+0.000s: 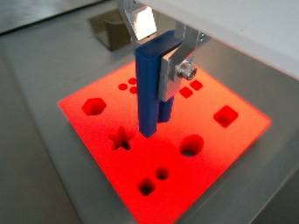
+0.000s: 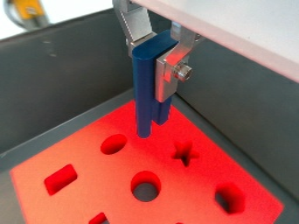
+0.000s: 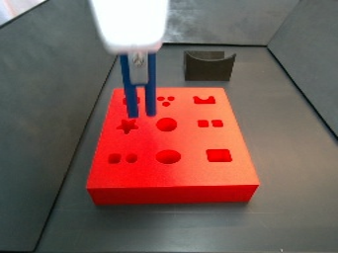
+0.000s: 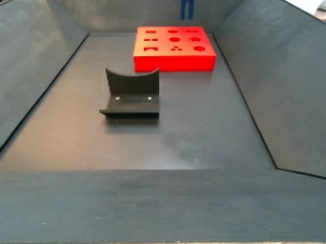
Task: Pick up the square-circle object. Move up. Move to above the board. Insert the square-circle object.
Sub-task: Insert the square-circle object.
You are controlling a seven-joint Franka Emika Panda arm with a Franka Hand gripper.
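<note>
Blue square-circle object point(image 1: 153, 87); red board point(image 3: 172, 168); gripper point(image 2: 156, 54) silver fingers point(image 2: 139, 24).

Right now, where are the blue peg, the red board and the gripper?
blue peg point(image 1: 151, 87), a wrist view, middle of its shaft.
red board point(image 3: 185, 170), a side view, bare top face.
gripper point(image 2: 153, 54), a wrist view, between the fingertips clamping the peg.

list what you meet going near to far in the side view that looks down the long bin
fixture → board → square-circle object, held by the gripper over the board's far edge; the gripper itself is out of this picture.
</note>
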